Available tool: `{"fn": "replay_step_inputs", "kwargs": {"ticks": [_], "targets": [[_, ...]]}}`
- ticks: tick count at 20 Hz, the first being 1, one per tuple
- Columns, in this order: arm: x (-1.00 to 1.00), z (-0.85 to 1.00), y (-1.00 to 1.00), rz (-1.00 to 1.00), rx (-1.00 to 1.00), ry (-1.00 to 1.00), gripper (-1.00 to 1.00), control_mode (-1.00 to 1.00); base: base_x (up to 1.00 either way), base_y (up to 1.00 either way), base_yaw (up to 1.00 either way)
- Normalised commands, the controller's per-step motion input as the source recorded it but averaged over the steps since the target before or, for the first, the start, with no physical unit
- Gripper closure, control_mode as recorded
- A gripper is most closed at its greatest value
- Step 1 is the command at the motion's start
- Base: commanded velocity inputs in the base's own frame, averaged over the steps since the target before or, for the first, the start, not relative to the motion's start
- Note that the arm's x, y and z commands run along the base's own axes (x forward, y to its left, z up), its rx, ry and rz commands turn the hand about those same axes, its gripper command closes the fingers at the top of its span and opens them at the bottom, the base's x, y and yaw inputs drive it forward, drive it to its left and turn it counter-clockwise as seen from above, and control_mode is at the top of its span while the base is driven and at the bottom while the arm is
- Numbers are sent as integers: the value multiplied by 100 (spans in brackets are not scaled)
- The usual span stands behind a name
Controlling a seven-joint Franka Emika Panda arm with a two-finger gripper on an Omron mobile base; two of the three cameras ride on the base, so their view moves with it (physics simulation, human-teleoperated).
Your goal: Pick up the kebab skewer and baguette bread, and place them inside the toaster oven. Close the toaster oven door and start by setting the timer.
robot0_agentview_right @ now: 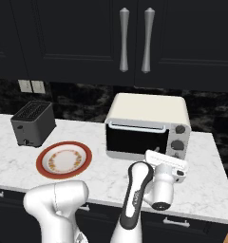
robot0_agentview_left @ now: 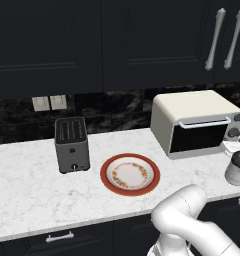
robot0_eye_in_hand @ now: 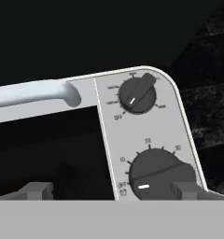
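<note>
My gripper (robot0_eye_in_hand: 109, 190) is spread wide and holds nothing, close in front of the oven's (robot0_agentview_right: 149, 110) right end, at the knobs. One fingertip (robot0_eye_in_hand: 185, 190) sits just beside the lower knob (robot0_eye_in_hand: 153, 175), possibly touching it; its white mark points near OFF. The upper knob (robot0_eye_in_hand: 138, 95) is above it. The door (robot0_agentview_right: 135, 140) is shut, its silver handle (robot0_eye_in_hand: 34, 91) running left along the top. On the counter (robot0_agentview_left: 27, 175), a red-rimmed plate (robot0_agentview_left: 130, 174) lies left of the oven, and a dark toaster (robot0_agentview_left: 71, 144) stands farther left.
</note>
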Motion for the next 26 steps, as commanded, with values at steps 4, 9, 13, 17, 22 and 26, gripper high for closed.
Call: {"fn": "replay_step_inputs", "kwargs": {"ticks": [4,9,13,17,22,26], "targets": [[0,9,-69,11,0,1,-100,-100,0,0,0],[0,1,-48,13,0,7,-100,-100,0,0,0],[0,-3,-22,12,0,7,-100,-100,0,0,0],[0,-11,3,2,-1,7,-100,-100,0,0,0],[2,0,35,0,-4,15,-100,-100,0,0,0],[14,0,50,-4,-6,17,-100,-100,0,0,0]]}}
